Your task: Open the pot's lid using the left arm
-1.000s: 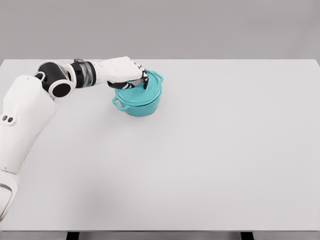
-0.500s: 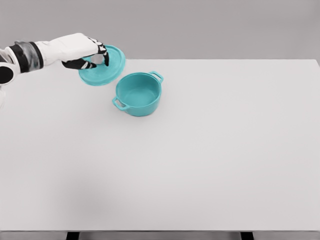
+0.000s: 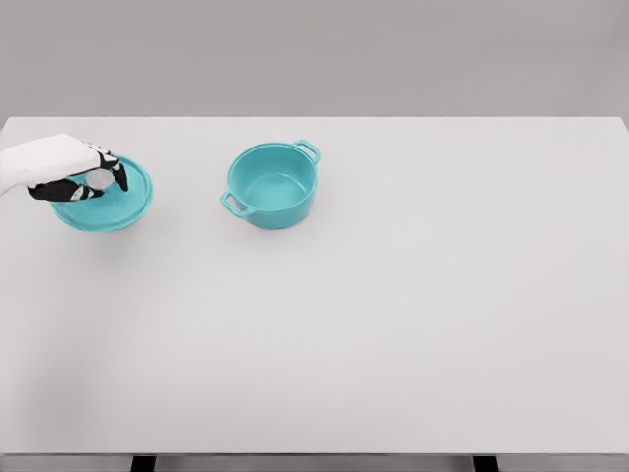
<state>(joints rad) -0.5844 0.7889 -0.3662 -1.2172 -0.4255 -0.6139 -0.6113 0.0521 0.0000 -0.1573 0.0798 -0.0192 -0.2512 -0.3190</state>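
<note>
The teal pot [image 3: 272,185] stood uncovered on the white table [image 3: 413,315], its hollow interior plainly showing and its two small loop handles set on opposite sides, one toward the far right of its rim and one toward the near left. It sat upright, with nothing touching it.

Well to the left of the pot, apart from it with bare tabletop between, lay the matching teal lid [image 3: 104,197]. The lid looked close to flat against the table, though whether its whole rim rested on the surface or was held slightly above it could not be told from the head view. Its right edge was the part nearest the pot.

The left hand [image 3: 77,175] came in from the picture's left edge, on the far side of the lid from the pot, and only the hand and a short length of white wrist showed. Its dark fingertips [image 3: 120,179] were curled down over the middle of the lid, closed around a pale round knob [image 3: 98,179] on top, with the thumb below and the other fingers above. The hand covered the left and upper part of the lid, leaving the side toward the pot and the near edge visible.
</note>
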